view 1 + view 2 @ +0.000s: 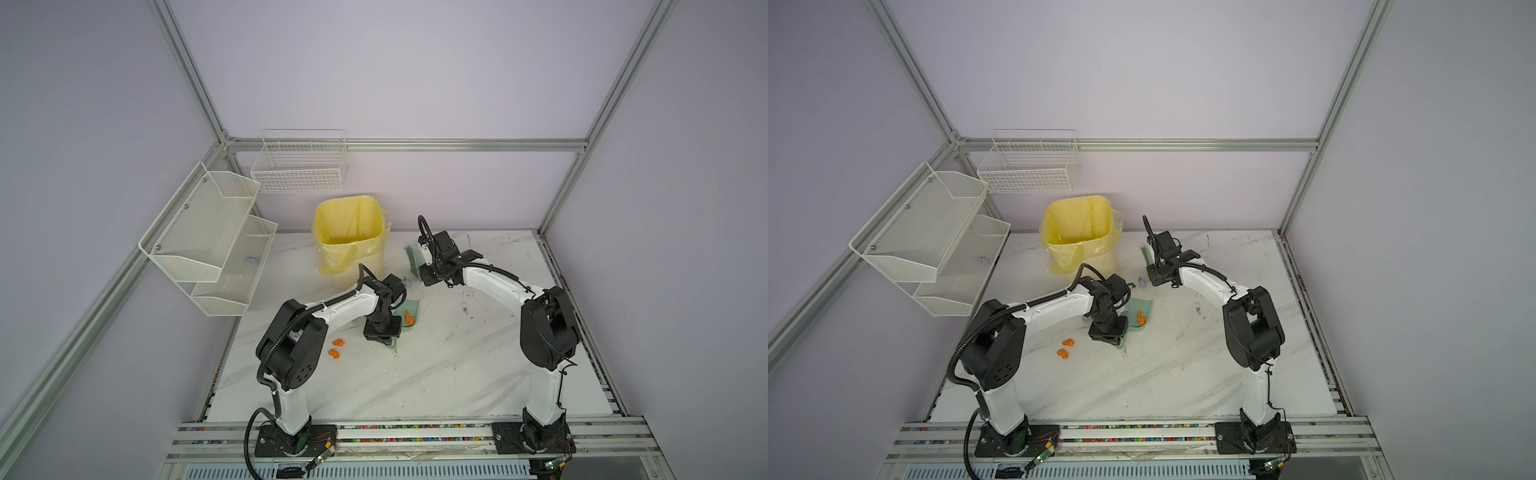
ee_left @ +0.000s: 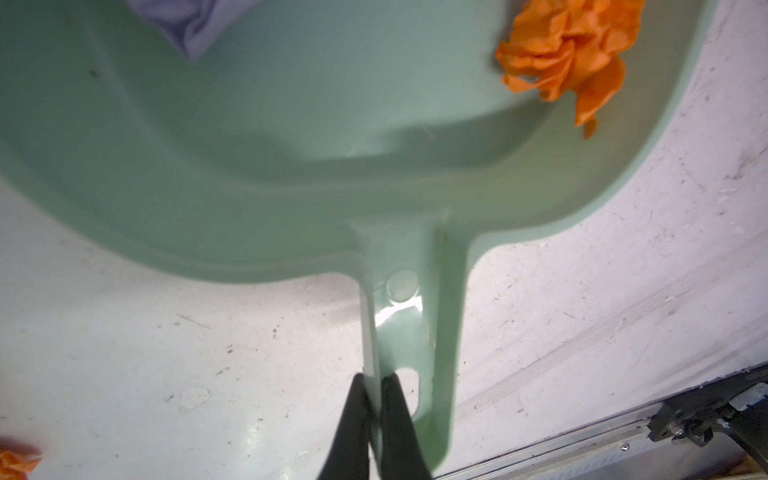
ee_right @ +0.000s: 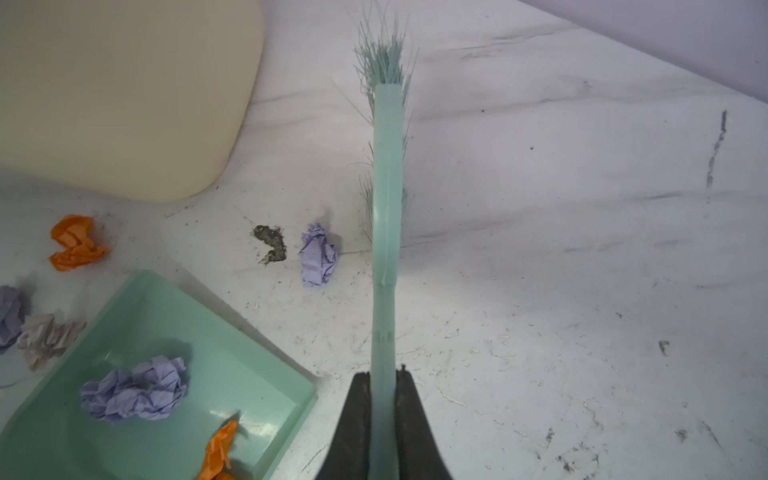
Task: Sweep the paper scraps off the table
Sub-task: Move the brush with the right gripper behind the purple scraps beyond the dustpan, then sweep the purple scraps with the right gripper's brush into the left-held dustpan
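My left pincer clamps the dustpan by its handle. My right pincer clamps the brush, with a lilac scrap near it on the table.

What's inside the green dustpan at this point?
The dustpan holds a crumpled lilac scrap and an orange scrap. In both top views the left arm covers much of the pan, so only the orange one shows there.
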`<state>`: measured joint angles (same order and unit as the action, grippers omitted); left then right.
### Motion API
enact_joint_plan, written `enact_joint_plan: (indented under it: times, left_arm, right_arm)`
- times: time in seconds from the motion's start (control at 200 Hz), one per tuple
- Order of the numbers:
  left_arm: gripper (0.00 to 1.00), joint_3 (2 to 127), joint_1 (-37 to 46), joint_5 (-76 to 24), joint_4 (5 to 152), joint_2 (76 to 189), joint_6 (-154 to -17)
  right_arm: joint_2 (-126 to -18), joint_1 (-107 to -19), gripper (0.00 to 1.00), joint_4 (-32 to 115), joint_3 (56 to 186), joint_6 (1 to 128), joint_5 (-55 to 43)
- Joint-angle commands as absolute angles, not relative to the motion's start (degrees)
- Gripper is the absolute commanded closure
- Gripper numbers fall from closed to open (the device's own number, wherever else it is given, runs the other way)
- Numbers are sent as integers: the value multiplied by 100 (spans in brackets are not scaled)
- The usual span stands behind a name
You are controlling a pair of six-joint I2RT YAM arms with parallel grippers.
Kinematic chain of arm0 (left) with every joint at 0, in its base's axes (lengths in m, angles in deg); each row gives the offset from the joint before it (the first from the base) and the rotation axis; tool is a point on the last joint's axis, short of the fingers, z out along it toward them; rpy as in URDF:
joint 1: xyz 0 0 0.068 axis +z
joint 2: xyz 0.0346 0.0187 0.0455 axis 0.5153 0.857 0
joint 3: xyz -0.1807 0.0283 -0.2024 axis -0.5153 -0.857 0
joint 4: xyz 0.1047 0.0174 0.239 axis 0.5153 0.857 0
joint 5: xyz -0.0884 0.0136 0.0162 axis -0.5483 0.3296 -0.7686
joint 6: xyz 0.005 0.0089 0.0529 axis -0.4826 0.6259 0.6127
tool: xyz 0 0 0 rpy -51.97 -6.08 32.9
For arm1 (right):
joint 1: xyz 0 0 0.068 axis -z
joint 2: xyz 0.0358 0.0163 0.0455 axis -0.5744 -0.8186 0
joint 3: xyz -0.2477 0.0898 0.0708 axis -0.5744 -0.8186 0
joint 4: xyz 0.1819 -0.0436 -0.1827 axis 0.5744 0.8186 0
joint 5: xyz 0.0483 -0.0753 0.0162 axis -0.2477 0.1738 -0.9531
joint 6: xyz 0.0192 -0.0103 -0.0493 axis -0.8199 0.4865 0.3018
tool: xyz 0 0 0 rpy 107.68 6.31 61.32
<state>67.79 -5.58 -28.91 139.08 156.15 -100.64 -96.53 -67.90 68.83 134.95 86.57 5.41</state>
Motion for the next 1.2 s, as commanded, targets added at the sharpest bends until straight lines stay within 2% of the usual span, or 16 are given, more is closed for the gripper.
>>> enact_joint_plan:
  times: [0.0, 0.265, 0.725, 0.975, 1.195]
  left_arm:
    - [100, 6982, -470, -3200, 13943, 15717, -9889]
    - [100, 7116, -296, -3399, 14036, 15801, -9792]
    - [100, 7197, -202, -3320, 14162, 15800, -9715]
    - [100, 7122, -195, -3220, 14190, 15727, -9713]
    - [100, 7072, -193, -3182, 14199, 15648, -9704]
  right_arm:
    - [-9456, -7081, 100, 6828, 13286, 9322, 432]
    - [-9043, -7210, 100, 6730, 12793, 9580, 180]
    - [-7531, -7276, 100, 6503, 11670, 9441, -1314]
    - [-7156, -7277, 100, 6647, 11662, 8962, -983]
    - [-7335, -7261, 100, 6401, 11938, 8451, -713]
